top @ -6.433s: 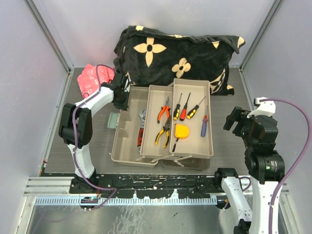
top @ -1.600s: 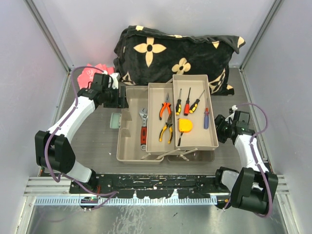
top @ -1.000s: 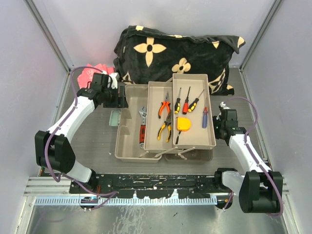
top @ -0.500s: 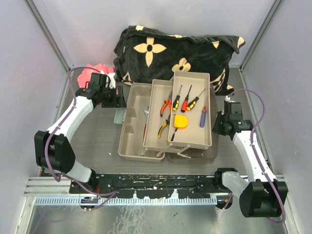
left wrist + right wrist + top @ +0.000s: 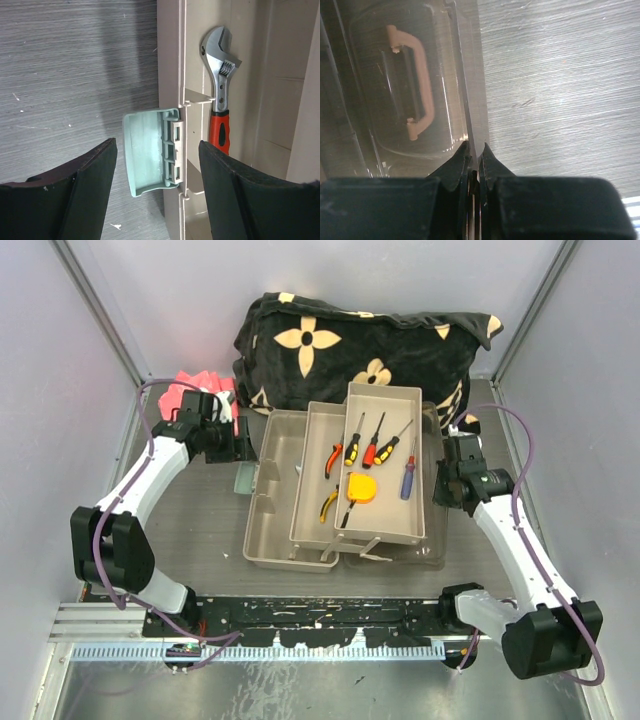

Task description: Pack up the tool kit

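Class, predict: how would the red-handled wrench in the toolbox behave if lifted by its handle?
The wrench looks like solid steel, so it is probably rigid and heavy for its size. Its broad metal head would likely tip it head-down. The red grip probably slips less than the shiny metal.

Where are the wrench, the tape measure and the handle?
wrench (image 5: 218, 95), left wrist view, metal shaft
tape measure (image 5: 360, 486), top view, yellow case
handle (image 5: 423, 80), right wrist view, curved bar
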Controlling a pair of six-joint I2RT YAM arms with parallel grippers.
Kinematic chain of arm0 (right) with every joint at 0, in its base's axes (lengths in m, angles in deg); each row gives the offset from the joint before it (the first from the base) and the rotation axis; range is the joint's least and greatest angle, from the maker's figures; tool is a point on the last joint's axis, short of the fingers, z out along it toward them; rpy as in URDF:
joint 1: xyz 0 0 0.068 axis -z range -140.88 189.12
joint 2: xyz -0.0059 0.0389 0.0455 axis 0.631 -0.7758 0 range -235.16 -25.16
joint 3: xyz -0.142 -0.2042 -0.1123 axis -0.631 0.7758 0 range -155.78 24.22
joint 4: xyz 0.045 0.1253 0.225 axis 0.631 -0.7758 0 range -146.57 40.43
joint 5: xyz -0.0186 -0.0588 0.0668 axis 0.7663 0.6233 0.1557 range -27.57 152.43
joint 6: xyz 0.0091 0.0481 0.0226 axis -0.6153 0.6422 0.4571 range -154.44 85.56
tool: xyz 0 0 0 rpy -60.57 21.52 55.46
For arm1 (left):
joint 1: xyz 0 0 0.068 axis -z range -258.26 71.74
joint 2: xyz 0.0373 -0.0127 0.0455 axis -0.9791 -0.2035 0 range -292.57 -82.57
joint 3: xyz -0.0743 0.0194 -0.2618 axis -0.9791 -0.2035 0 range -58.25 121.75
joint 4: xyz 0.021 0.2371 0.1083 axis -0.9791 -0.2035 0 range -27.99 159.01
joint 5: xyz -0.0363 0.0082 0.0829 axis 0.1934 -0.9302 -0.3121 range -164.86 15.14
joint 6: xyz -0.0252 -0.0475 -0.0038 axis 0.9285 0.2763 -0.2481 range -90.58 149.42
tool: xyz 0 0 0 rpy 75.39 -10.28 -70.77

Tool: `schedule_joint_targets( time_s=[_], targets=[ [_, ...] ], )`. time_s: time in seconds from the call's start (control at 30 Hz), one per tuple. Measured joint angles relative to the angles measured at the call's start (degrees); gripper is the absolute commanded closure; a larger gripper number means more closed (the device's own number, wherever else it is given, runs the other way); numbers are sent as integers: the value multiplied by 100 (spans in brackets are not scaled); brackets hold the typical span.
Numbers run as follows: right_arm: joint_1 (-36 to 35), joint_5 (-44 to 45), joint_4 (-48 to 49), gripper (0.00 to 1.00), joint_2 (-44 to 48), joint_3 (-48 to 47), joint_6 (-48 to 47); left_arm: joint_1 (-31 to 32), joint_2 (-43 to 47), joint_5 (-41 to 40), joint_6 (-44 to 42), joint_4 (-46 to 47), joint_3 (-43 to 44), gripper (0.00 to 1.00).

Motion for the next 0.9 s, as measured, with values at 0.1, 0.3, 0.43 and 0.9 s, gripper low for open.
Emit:
schedule_joint_targets(
  time_s=[0.1,0.3,0.43,0.9],
  targets=[
    [-208,297,-223,99,-83,-321,11,-72,-44,66,55,-4,0,33],
    [-584,789,-570,99,-330,-905,9,-208,-107,129,144,-66,-2,33],
    [-935,1150,-822,99,-514,-1261,17,-258,-160,116,168,-83,-15,33],
    [-3088,3412,-1934,99,-1930,-3230,304,-439,-407,122,214,-50,-192,34]
  ],
)
